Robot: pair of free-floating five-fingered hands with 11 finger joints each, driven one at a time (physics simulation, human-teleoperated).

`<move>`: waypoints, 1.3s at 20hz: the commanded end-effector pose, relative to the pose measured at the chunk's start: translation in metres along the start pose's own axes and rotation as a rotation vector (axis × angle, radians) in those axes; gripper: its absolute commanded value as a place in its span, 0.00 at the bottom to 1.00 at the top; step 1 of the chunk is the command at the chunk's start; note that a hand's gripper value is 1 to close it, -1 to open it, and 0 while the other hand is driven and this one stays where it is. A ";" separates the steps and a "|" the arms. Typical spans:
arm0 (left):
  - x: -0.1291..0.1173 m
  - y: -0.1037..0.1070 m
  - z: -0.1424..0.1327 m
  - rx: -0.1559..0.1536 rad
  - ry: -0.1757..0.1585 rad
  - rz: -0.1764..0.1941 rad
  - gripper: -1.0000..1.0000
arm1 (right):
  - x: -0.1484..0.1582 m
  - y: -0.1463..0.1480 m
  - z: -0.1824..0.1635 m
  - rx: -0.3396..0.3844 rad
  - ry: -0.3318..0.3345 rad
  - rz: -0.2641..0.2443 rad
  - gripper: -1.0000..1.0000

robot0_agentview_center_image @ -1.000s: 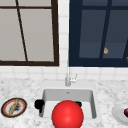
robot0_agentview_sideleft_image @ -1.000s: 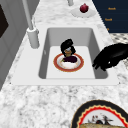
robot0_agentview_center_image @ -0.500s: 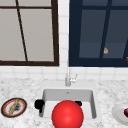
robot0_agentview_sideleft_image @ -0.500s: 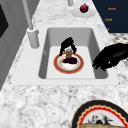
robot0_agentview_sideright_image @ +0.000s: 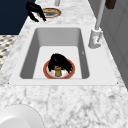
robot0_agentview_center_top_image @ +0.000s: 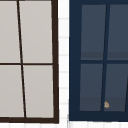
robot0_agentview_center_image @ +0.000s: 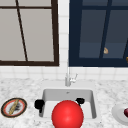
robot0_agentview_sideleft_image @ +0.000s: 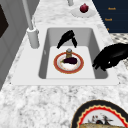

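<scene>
Pointing down with loose, slightly spread fingertips (robot0_agentview_sideleft_image: 74,44), pinching nothing and closed round nothing; belonging to the right hand (robot0_agentview_sideleft_image: 67,38), hung low inside the sink (robot0_agentview_sideleft_image: 50,37). Hovering just above a small brown upright piece (robot0_agentview_sideleft_image: 69,52), seemingly just short of touching it. Standing beside a dark lump of food (robot0_agentview_sideleft_image: 70,60), both on a red-rimmed plate (robot0_agentview_sideleft_image: 57,65) lying flat on the sink floor.

Judged as a withdrawal after letting go of the brown piece, now set on the plate: nothing held, food and plate both left at rest.

Further out, drooping relaxed and empty at the sink's front left edge, the left hand (robot0_agentview_sideleft_image: 110,57), in the air. Beyond that, on the counter: a faucet (robot0_agentview_sideleft_image: 33,37) behind the sink, a patterned plate (robot0_agentview_center_image: 3,109) to the left, a white plate (robot0_agentview_sideleft_image: 77,12) with a dark red fruit (robot0_agentview_sideleft_image: 84,8) to the right. In the front view, a red ball (robot0_agentview_center_image: 67,115) before the sink
</scene>
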 end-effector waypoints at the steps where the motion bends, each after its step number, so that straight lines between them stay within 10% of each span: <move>1: 0.000 0.000 0.000 0.000 0.000 0.000 0.50 | -0.007 -0.019 0.016 -0.065 -0.006 -0.011 0.00; 26: 0.000 0.000 0.000 0.000 0.000 0.000 0.50 | -0.023 -0.156 0.108 -0.399 0.023 0.014 0.00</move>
